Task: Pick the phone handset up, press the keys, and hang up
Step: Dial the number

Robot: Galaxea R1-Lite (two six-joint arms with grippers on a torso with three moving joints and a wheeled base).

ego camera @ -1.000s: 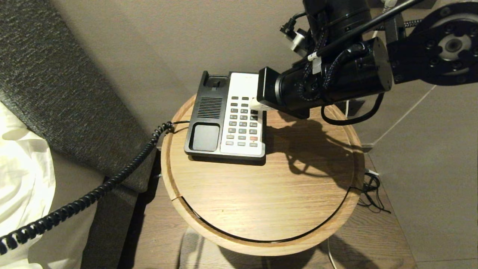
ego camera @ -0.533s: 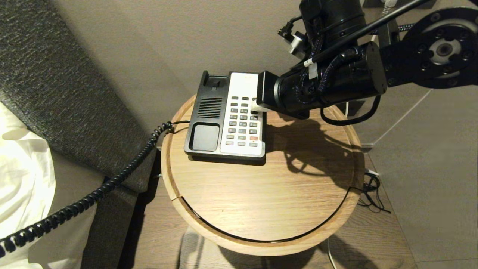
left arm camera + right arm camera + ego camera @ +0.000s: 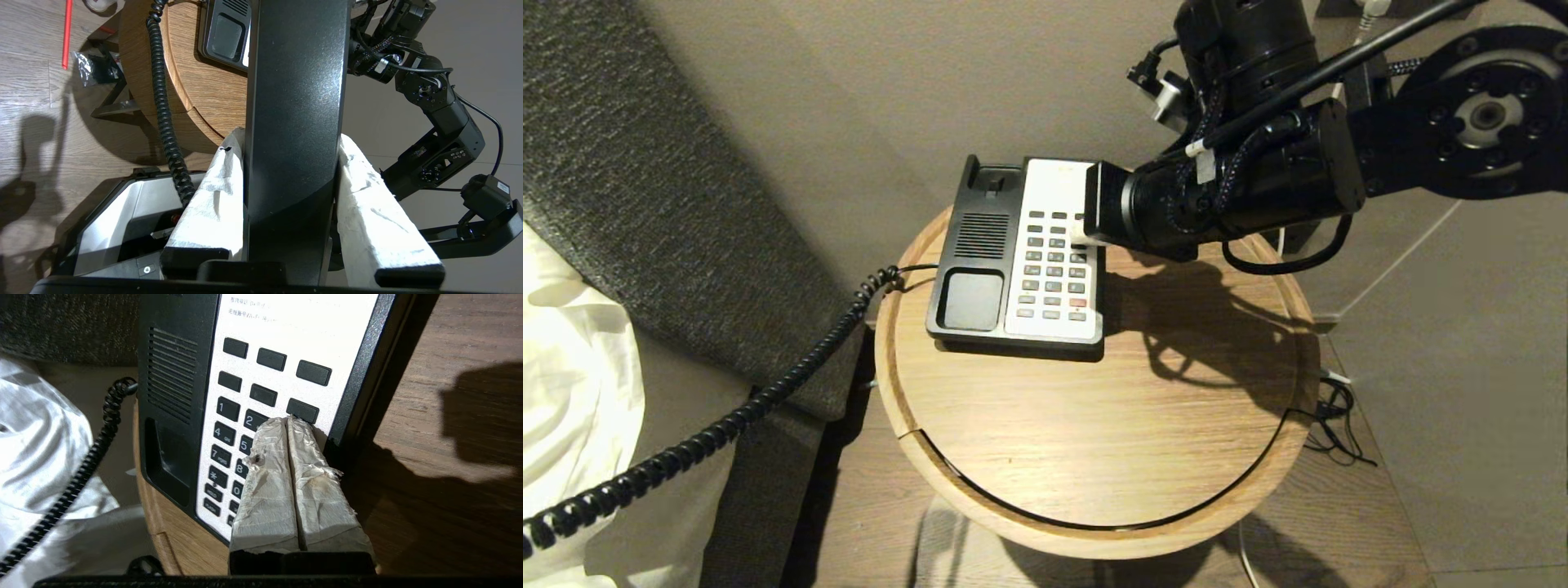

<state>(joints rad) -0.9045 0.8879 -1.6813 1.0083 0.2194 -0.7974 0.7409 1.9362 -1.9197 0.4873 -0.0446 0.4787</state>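
The black phone handset (image 3: 294,94) stands between the white-wrapped fingers (image 3: 212,192) of my left gripper (image 3: 291,141), which is shut on its middle. Neither shows in the head view. Its coiled cord (image 3: 768,392) runs from the phone base (image 3: 978,245) off to the lower left, and the cradle is empty. My right gripper (image 3: 288,419) is shut, with its tips together on the white faceplate among the keys (image 3: 229,409), just past the 2 key in the right column. In the head view the right gripper (image 3: 1081,235) comes in from the right over the keys (image 3: 1054,273).
The phone sits at the back left of a round wooden side table (image 3: 1094,425) with a raised rim. A dark upholstered headboard (image 3: 645,188) and white bedding (image 3: 572,384) lie to the left. Loose cables (image 3: 1335,416) hang off the table's right side.
The right forearm and elbow have sunk a little in the head view. Its white tips stay on the same spot of the keypad. The phone, cord and left grip look unchanged.
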